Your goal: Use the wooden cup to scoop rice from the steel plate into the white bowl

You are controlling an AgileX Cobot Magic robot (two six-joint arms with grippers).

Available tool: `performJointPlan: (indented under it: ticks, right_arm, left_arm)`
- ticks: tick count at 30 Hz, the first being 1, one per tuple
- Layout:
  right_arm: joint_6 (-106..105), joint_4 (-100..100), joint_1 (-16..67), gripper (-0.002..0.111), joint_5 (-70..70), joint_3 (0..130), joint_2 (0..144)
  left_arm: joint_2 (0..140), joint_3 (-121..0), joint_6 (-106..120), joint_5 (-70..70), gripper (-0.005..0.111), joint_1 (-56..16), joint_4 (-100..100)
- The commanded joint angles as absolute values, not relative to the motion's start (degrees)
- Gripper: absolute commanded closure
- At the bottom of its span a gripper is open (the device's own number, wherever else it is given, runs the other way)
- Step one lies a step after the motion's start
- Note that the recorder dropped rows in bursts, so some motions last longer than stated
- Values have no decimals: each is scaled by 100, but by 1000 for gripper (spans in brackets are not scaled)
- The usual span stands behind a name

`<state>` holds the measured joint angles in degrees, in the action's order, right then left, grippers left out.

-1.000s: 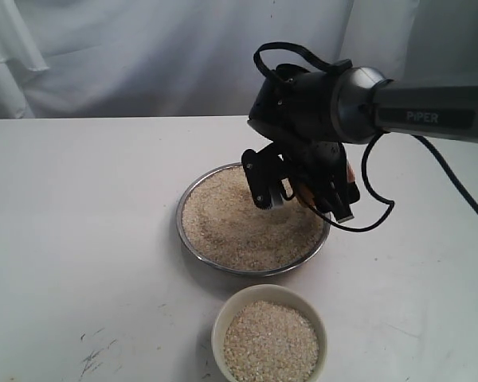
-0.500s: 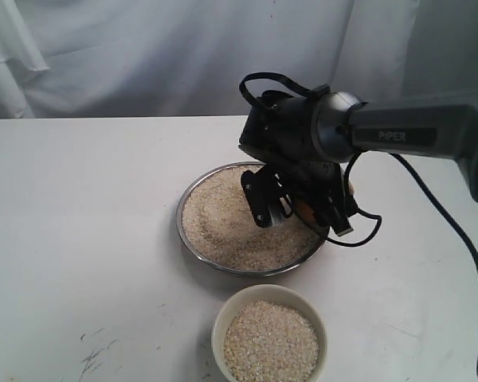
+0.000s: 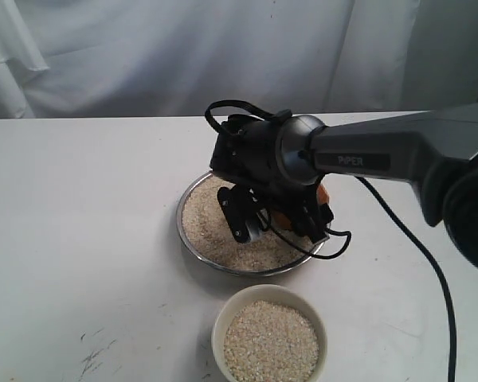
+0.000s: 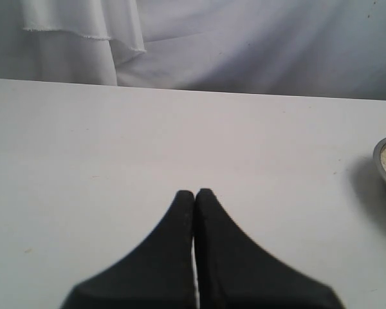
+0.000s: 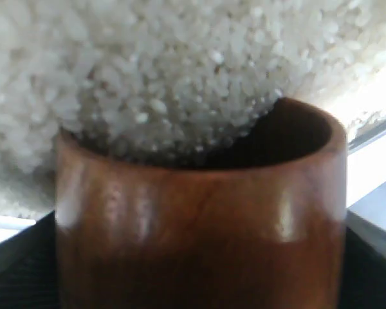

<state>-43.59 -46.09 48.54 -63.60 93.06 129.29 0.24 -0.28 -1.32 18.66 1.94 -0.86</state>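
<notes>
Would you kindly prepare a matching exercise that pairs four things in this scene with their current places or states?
Column one:
1. shiny round steel plate
2. small cream-white bowl
3. reddish-brown wooden cup
4. left end effector

Column two:
A. shut, above bare table
B. mouth pressed into rice
C. nearest the exterior camera, filled with rice
D. beneath the right arm, spread with rice

Pairs: 1-D, 2-C, 3-B, 4-A.
</notes>
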Motion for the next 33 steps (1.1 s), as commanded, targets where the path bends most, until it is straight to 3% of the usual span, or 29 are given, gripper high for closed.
performJointPlan:
  ticks: [1,33]
  right_arm:
    - [-4285,-4513,4959,108,-6212,9460,12958]
    - [-3974,-4069,4793,108,-5467,9460,12958]
  left_arm:
    - [0,0,-135,1827,107,179,-79]
    - [0,0,-135,1827,107,179,-79]
